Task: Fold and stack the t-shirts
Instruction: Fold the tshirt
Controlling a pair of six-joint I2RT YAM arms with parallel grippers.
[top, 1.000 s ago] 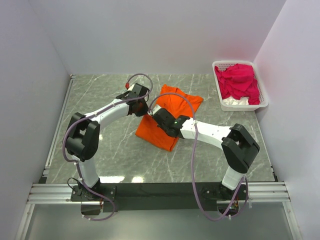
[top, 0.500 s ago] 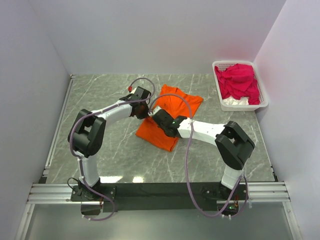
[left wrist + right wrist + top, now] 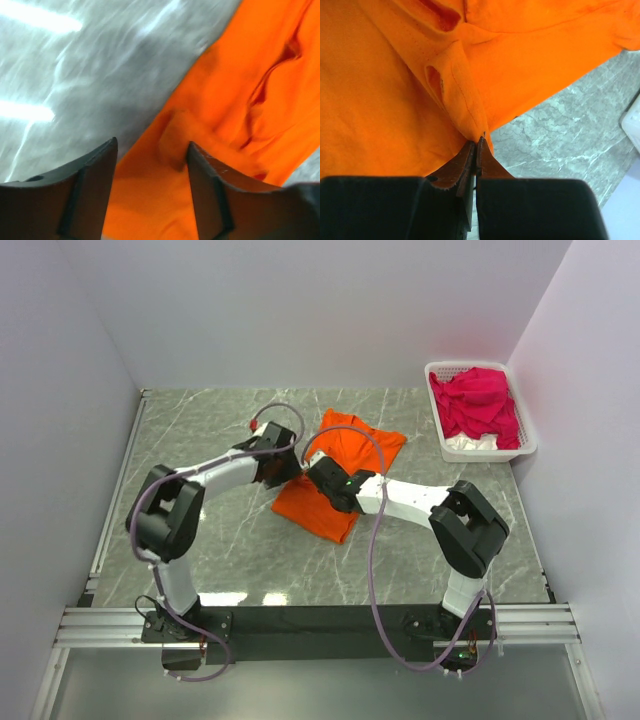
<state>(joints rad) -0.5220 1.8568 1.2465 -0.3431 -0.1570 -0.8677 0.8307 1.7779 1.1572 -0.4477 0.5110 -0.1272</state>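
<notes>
Mid-fold on the orange t-shirt (image 3: 358, 443): one gripper pinching, the other free.

The shirt lies in the middle of the table (image 3: 210, 430), already doubled into a rough slab with creases running across it. My right gripper (image 3: 476, 145) is clamped tight on a ridge of orange cloth at the shirt's edge, the fabric tenting up to the fingertips. My left gripper (image 3: 151, 150) hovers low over the opposite edge with its jaws apart, nothing held, a small flap of cloth lying between them. I judge this the folding step, not stacking — the pink t-shirts (image 3: 478, 400) sit heaped in the basket (image 3: 490, 456) at the far right corner, well apart. Next, as I read it, the left needs to draw clear of that flap and the right to let go too, without the layers sliding.
</notes>
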